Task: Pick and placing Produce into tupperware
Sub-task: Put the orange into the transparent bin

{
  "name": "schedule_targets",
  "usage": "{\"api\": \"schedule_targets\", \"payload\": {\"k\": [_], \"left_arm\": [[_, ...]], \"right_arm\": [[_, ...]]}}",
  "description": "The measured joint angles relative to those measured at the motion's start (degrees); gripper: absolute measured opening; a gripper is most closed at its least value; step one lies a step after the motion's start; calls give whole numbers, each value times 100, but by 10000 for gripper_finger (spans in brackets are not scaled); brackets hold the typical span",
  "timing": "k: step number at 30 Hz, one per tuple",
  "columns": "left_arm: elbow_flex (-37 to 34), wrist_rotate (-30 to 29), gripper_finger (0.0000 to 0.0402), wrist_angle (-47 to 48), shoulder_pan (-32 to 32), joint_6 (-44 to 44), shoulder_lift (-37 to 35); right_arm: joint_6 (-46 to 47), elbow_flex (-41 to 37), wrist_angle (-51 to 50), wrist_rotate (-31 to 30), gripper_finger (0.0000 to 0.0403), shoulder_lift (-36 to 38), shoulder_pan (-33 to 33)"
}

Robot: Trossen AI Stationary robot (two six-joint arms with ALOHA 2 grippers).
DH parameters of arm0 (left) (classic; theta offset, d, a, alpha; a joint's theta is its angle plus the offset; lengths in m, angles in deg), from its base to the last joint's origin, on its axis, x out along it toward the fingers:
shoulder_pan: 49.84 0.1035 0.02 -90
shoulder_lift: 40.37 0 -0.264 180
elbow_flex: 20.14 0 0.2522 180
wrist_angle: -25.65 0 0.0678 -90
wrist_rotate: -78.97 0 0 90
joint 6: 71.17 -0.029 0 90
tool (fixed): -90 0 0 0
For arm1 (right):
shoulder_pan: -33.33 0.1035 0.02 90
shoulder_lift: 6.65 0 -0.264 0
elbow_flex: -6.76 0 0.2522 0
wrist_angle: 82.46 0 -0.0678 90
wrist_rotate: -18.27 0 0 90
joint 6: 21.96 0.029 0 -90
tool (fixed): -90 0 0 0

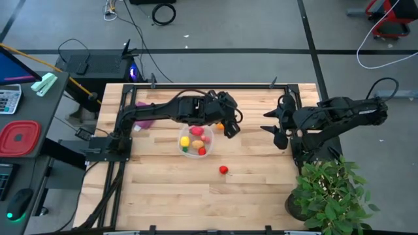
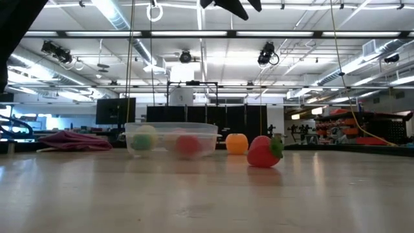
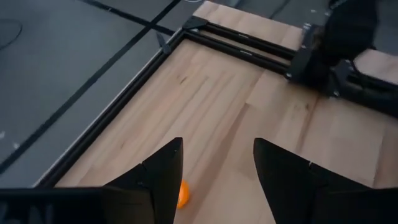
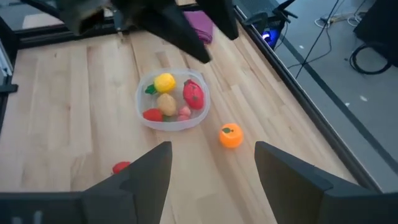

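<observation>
The clear round tupperware (image 1: 196, 142) (image 4: 171, 99) (image 2: 171, 139) stands on the table's middle with several produce pieces in it: yellow, red, tan and pink. An orange fruit (image 1: 221, 125) (image 4: 231, 135) (image 2: 237, 143) lies on the wood just beyond it. A red strawberry (image 1: 223, 170) (image 2: 264, 152) (image 4: 121, 167) lies nearer the near edge. My left gripper (image 1: 230, 126) (image 3: 217, 146) hangs open above the orange fruit (image 3: 182, 193), which one finger half hides. My right gripper (image 1: 273, 127) (image 4: 214, 149) waits open at the table's right, raised.
A purple cloth (image 1: 145, 123) (image 2: 74, 140) (image 4: 202, 25) lies left of the tupperware by the left arm. A potted plant (image 1: 333, 189) stands at the near right corner. A red lidded container (image 1: 18, 138) sits on the side desk. Bare wood stretches along the near edge.
</observation>
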Motion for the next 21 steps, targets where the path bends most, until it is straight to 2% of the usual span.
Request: {"api": "schedule_targets", "payload": {"k": [4, 8, 12, 17, 21], "left_arm": [[0, 4, 208, -2, 227, 508, 2], [0, 169, 214, 43, 561, 1040, 2], [-27, 602, 211, 57, 891, 642, 2], [-52, 1283, 209, 279, 1190, -637, 14], [-57, 1810, 206, 362, 1298, -271, 90]], "right_arm": [[493, -12, 2, 3, 240, 0, 6], [235, -37, 1, 1, 240, 0, 4], [-262, -37, 100, -1, 240, 0, 0], [-335, -37, 227, -2, 240, 0, 0], [-354, -37, 219, 1, 240, 0, 0]]}}
